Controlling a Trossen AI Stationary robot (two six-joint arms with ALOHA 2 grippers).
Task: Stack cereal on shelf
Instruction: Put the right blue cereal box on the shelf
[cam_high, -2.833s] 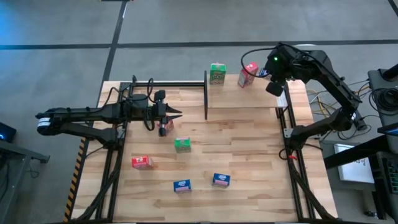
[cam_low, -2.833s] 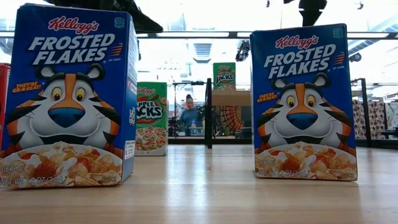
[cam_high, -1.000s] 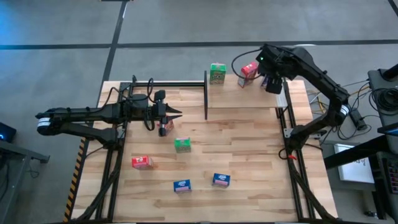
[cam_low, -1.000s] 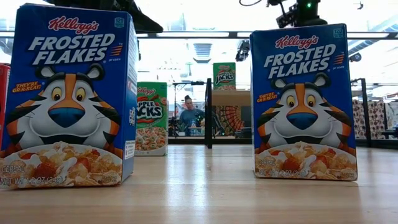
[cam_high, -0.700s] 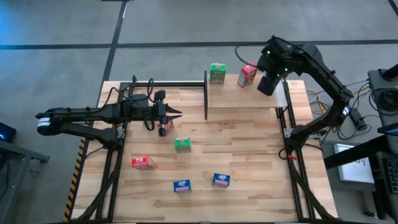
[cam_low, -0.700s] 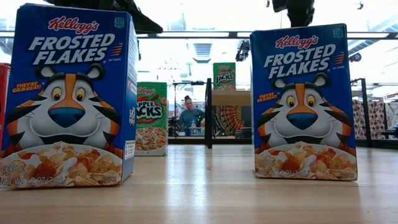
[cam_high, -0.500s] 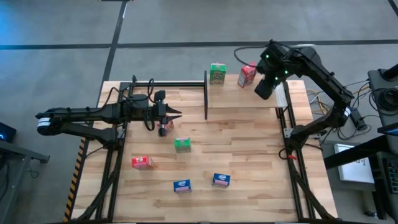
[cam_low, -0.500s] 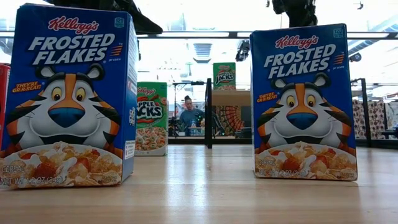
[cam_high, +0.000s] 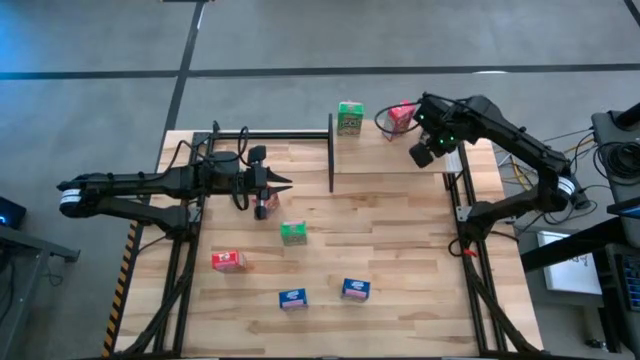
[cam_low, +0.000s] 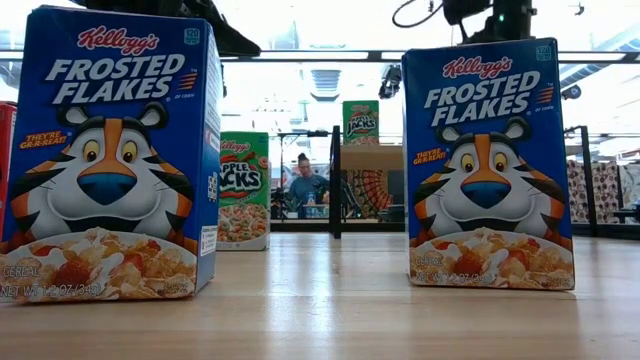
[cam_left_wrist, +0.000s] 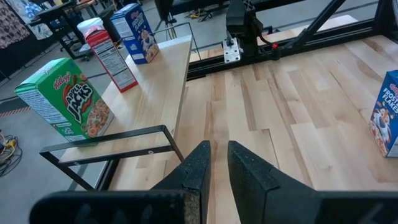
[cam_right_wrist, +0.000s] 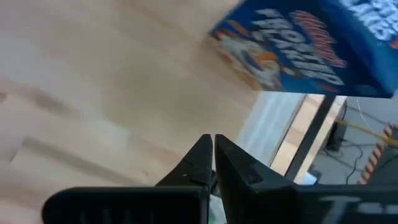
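My left hand (cam_left_wrist: 217, 149) waits over the left of the counter (cam_high: 400, 250), fingers drawn almost together on nothing, while loose cereal stands nearer: a red box (cam_high: 228, 261), a green box (cam_high: 293, 233) and two blue boxes (cam_high: 293, 299). On the shelf (cam_high: 390, 160) at the far right stands a shelved green box (cam_high: 349, 118) beside a shelved red box (cam_high: 400, 117). My right hand (cam_right_wrist: 212, 146), closed and empty, hovers by a shelved blue box (cam_right_wrist: 298, 56), which my arm hides from above; only the wrist views show it.

Ahead of the matt black left fingers (cam_left_wrist: 244, 174), glossy printed-card cereal boxes (cam_left_wrist: 62, 99) stand on a smooth pale-wood shelf (cam_left_wrist: 163, 81) framed in black metal.
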